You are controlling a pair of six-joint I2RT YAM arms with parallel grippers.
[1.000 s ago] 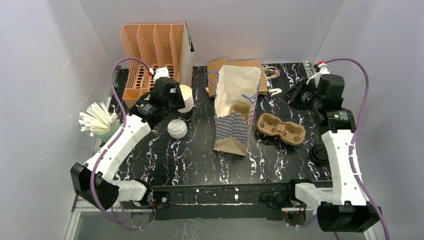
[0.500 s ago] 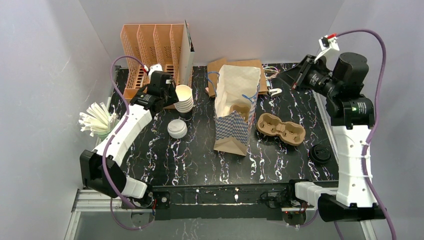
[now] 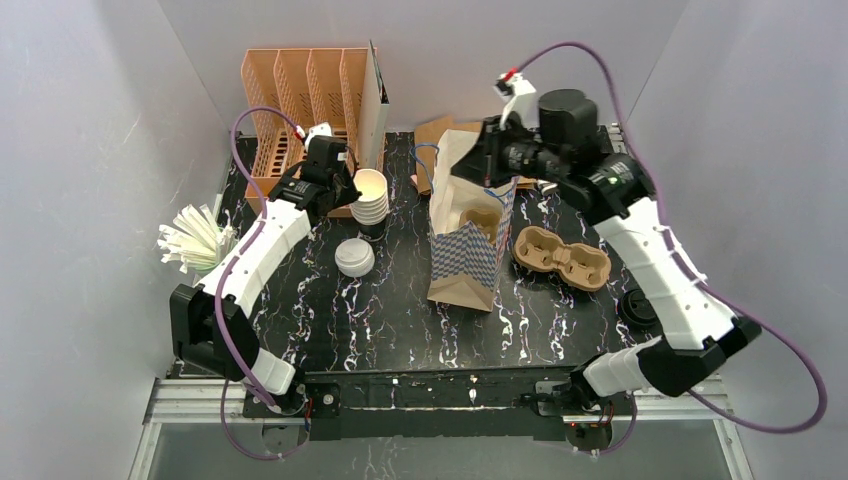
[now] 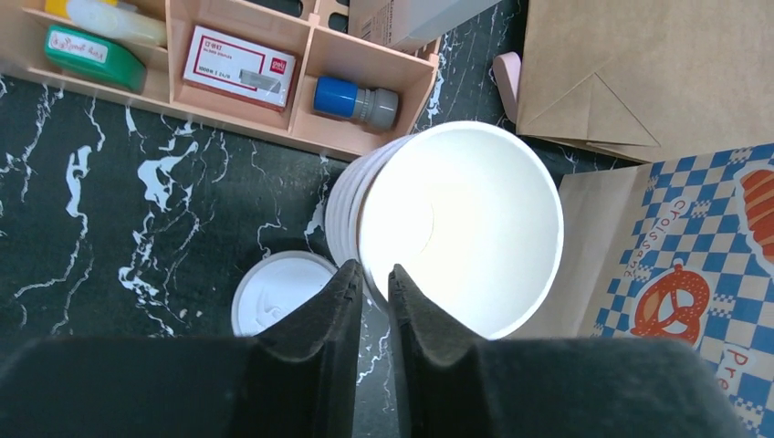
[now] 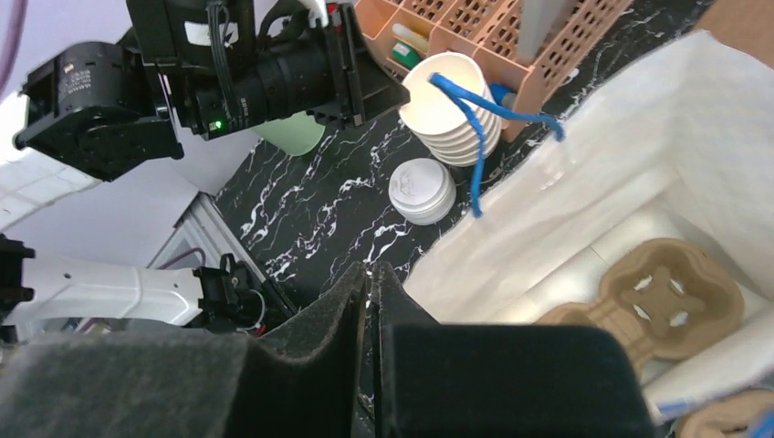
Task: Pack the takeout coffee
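The checkered paper bag (image 3: 470, 225) stands open mid-table with one pulp tray (image 5: 662, 297) seated on its floor and a second tray (image 3: 561, 258) just beside it. The right gripper (image 5: 372, 274) hovers over the bag's mouth, fingers pressed together on nothing. The left gripper (image 4: 374, 274) appears to pinch the rim of the top cup (image 4: 456, 219) of the cup stack (image 3: 371, 205), probably to peel it free. The white lids (image 4: 274, 297) lie beside it.

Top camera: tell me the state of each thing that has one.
Paper bag: upright, open, holding one pulp tray.
Second pulp tray: on table, empty.
Cup stack: upright, nested, unlidded.
White lid: loose on table.
Left fingers: nearly closed at top cup's rim, grip unclear.
Right fingers: shut, empty.
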